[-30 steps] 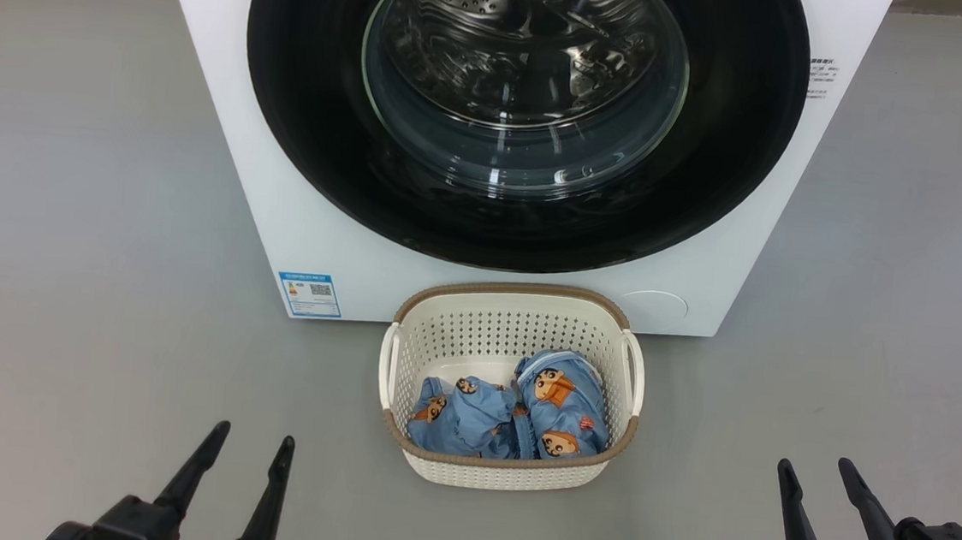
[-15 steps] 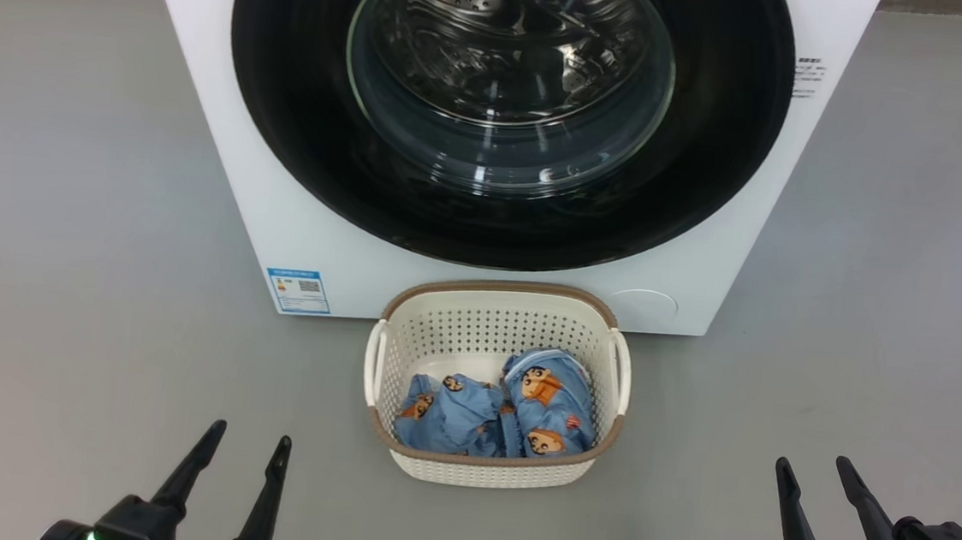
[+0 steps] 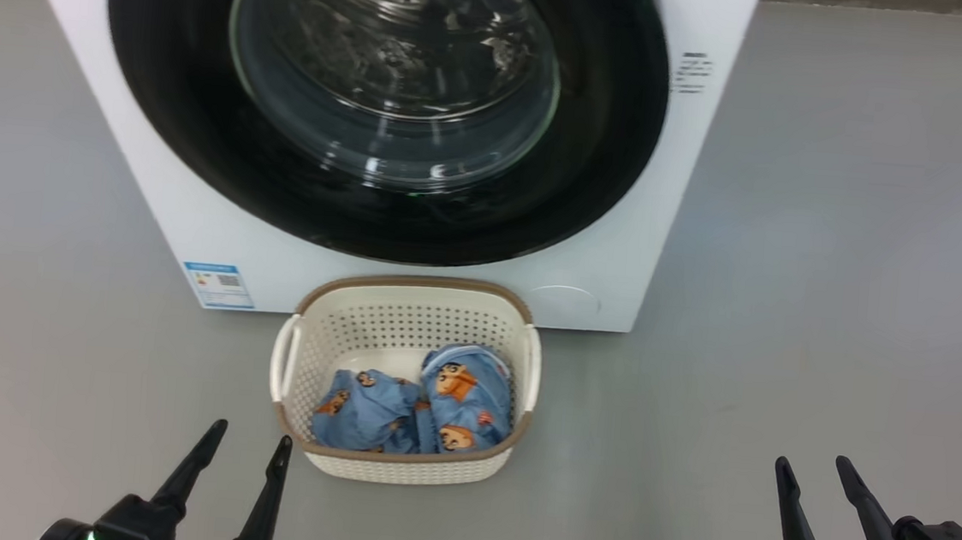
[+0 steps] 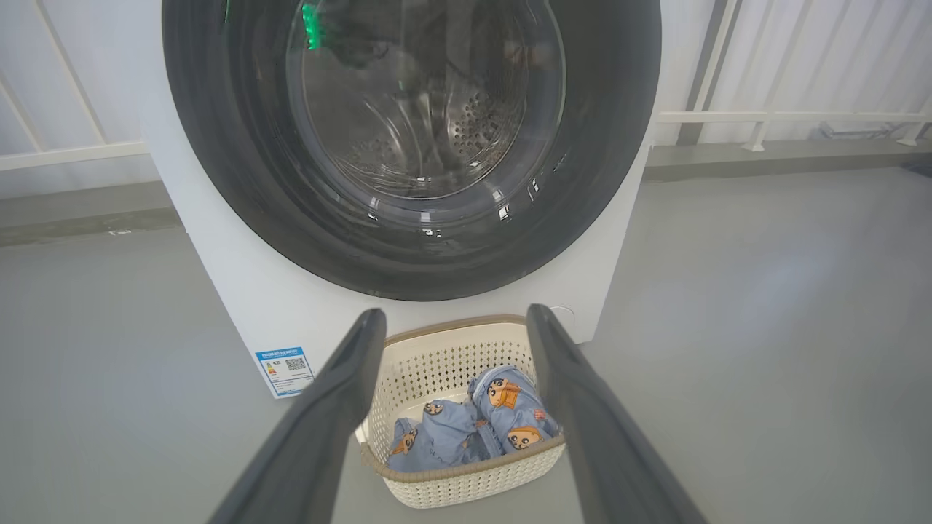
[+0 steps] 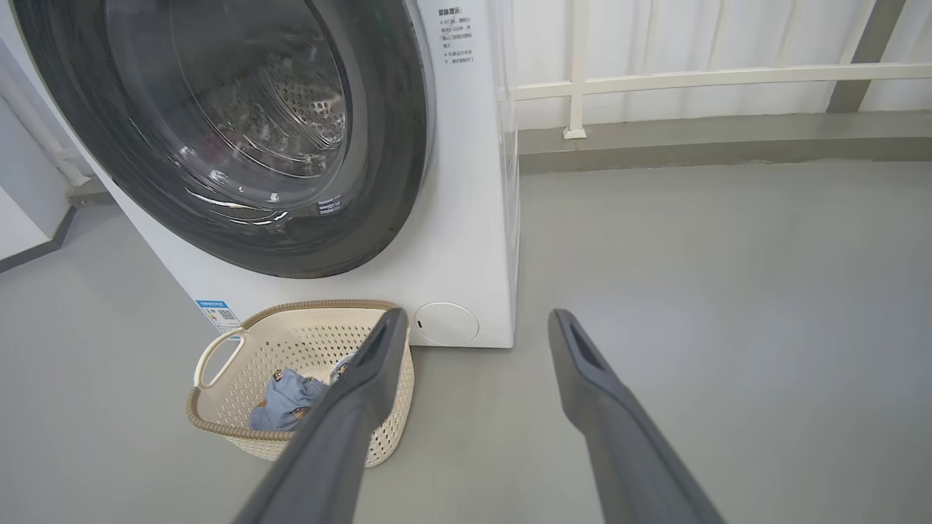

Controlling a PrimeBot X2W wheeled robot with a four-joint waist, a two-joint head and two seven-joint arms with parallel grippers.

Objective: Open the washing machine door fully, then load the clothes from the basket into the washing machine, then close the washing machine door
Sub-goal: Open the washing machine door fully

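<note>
The white washing machine (image 3: 594, 253) stands ahead on the grey floor, its black-rimmed glass door (image 3: 159, 107) shut against the front. Just before it sits the cream basket (image 3: 397, 469) holding two light-blue clothes (image 3: 414, 406) with cartoon faces. My left gripper (image 3: 251, 439) hovers open near the basket's front left corner, empty. At the lower right my right gripper (image 3: 813, 468) is open and empty, well to the right of the basket. The left wrist view frames the basket (image 4: 466, 484) and clothes (image 4: 473, 422) between its fingers; the right wrist view has the basket (image 5: 240, 429) at its left.
A blue energy label (image 3: 218, 284) marks the machine's lower left front, a round cap (image 3: 562, 304) its lower right. A white railing (image 5: 692, 76) and curtain run behind. Open grey floor (image 3: 831, 289) stretches right of the machine.
The whole head picture has slid left, so the camera has turned right. Both grippers keep their places in the picture and stay open. Basket and clothes lie as before.
</note>
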